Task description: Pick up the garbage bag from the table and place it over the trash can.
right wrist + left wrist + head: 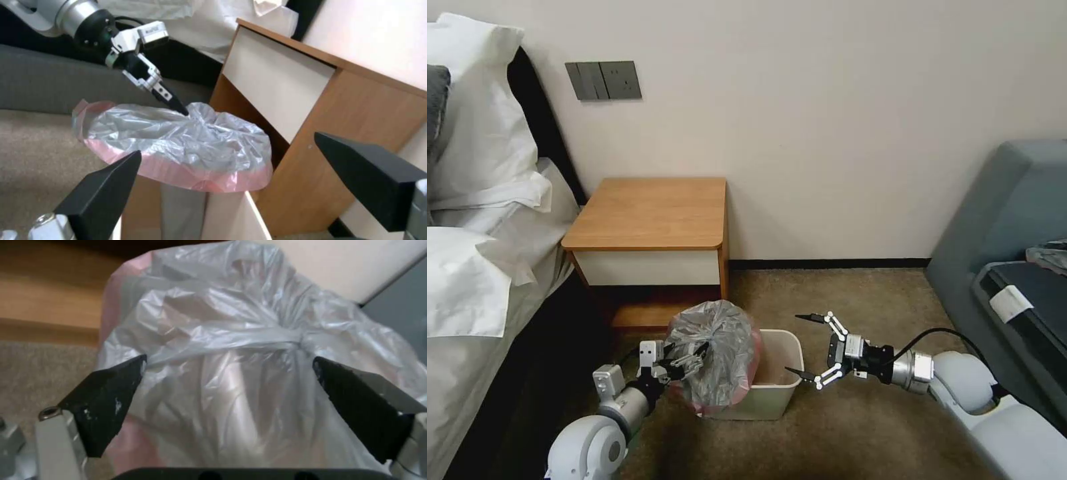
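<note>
one garbage bag [715, 353] draped over the left end of one trash can [777, 387] on the carpet | one table [650, 213] behind, top bare | left gripper [690, 363] fingers spread against bag, not pinching | right gripper [799, 347] jaws wide apart by the can's right rim
</note>
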Tool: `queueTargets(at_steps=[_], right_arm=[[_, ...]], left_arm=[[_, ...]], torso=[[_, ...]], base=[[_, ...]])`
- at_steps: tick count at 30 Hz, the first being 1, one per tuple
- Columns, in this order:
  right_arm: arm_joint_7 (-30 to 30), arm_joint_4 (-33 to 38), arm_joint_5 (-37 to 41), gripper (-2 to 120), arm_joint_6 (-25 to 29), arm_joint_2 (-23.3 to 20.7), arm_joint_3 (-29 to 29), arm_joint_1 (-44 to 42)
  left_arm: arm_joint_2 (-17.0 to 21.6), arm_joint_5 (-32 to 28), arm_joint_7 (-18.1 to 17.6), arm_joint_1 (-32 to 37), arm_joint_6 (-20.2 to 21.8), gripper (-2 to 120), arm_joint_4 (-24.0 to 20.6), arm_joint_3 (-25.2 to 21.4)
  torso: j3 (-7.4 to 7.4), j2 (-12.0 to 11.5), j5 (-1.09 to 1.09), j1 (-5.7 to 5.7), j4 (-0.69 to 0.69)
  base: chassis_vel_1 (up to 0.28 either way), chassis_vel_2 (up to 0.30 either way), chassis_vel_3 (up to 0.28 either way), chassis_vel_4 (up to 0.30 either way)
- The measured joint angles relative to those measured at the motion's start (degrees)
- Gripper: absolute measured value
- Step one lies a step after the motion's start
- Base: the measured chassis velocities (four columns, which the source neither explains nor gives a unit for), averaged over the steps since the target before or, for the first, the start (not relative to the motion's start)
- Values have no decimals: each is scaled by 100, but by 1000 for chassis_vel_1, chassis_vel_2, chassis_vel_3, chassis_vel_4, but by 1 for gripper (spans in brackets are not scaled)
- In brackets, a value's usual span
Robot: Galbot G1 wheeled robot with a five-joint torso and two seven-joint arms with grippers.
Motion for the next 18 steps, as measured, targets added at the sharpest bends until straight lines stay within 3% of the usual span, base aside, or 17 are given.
queueTargets(at_steps=[3,6,13,18], right_arm=[[-3,0,2,100,19,13,-6,-6],[-7,9,9,100,43,20,-12,-21],[-19,34,17,100,87,23,-2,-62],[-25,92,33,100,102,9,1,-88]], left_arm=[[-43,193,-10,-59,184,100,0,-20],[-66,323,-3,-189,662,96,-25,-70],[-131,592,236,-472,1065,92,44,-114],[-170,823,536,-548,1107,75,214,-80]], torso=[[0,0,0,0,1],[0,0,1,0,0],[0,0,0,0,0],[0,0,0,0,1]], base=[[0,0,0,0],[0,0,0,0],[0,0,0,0],[0,0,0,0]])
